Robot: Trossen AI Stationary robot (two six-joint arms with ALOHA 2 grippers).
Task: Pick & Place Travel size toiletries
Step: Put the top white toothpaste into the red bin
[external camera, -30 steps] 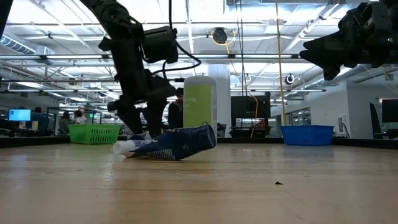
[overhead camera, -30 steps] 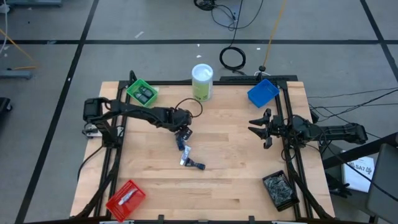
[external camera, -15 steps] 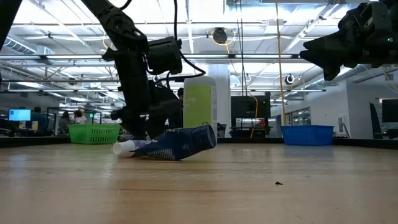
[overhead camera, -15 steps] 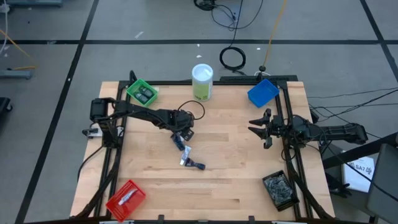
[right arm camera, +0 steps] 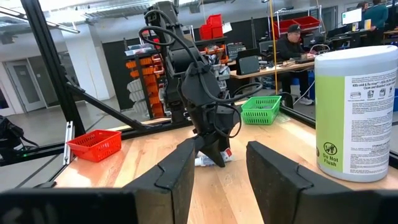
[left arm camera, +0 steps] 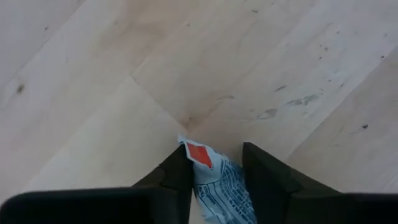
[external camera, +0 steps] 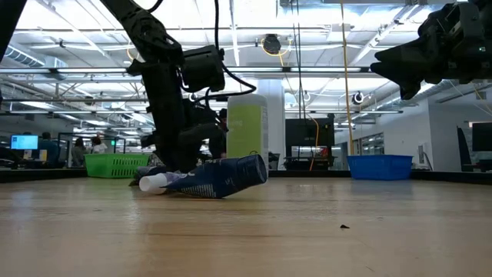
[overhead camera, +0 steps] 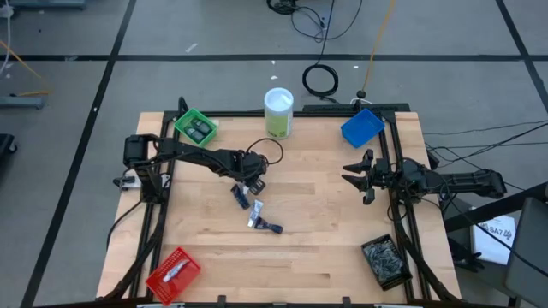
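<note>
A blue-and-white tube (overhead camera: 242, 196) with a red patch lies flat on the wooden table near its middle. My left gripper (overhead camera: 247, 186) stands over the tube, shut on it; the left wrist view shows the tube (left arm camera: 211, 171) between the two dark fingers. Two more small toiletries, a pale one (overhead camera: 255, 218) and a dark blue one (overhead camera: 272, 228), lie just nearer. In the low view the dark blue pack (external camera: 224, 176) hides the contact. My right gripper (overhead camera: 366, 177) hovers open at the table's right side, holding nothing. My left gripper pinches the tube's two long sides (left arm camera: 217, 180) between its two fingers, a little back from the flat crimped end (left arm camera: 198, 153), which sticks out past the fingertips. The fingers come from above, pointing down. The tube lies on the table.
A tall white-and-green canister (overhead camera: 278, 112) stands at the far middle. A green bin (overhead camera: 195, 128) sits far left, a blue bin (overhead camera: 361, 127) far right, a red bin (overhead camera: 174, 272) near left, and a dark bin (overhead camera: 387, 261) near right. Bare wood lies between.
My left gripper has come down onto the blue-and-white tube and its fingers have drawn together on it. The tube has shifted slightly toward the table's left, still lying on the table.
</note>
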